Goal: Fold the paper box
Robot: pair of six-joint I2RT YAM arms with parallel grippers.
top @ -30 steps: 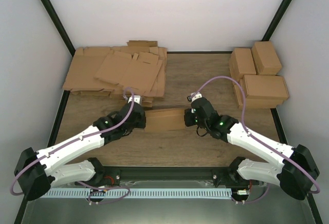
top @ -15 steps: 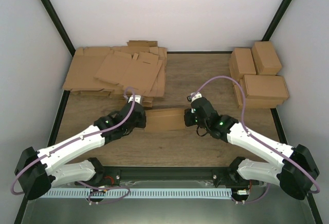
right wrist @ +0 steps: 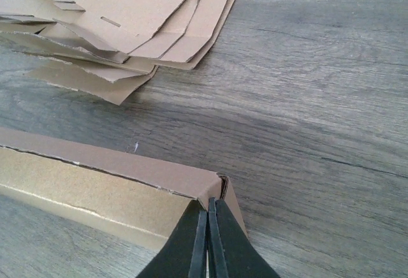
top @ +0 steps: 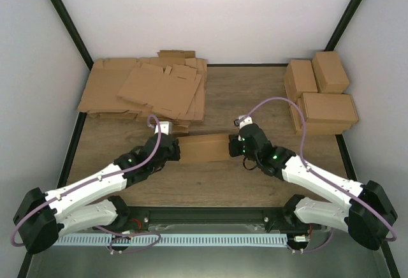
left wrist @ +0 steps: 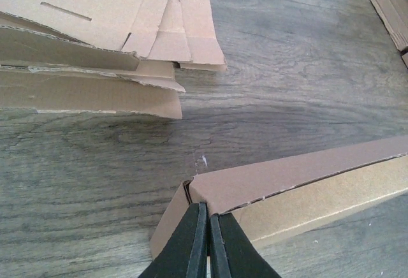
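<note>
cardboard box (top: 204,148) looks nearly folded, closed up; left claw (left wrist: 208,209), right claw (right wrist: 208,204) shut, empty, tips at its ends; final tuck likely remains.

Paper box (top: 204,148): plain brown cardboard, shallow, closed, lying flat at mid-tabletop (top: 255,93), long axis left-right.

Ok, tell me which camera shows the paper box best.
The top external view: the whole paper box shows there, lying between the left gripper and the right gripper. The left wrist view gives only the end corner at the shut left gripper; the right wrist view gives only the opposite end.
</note>
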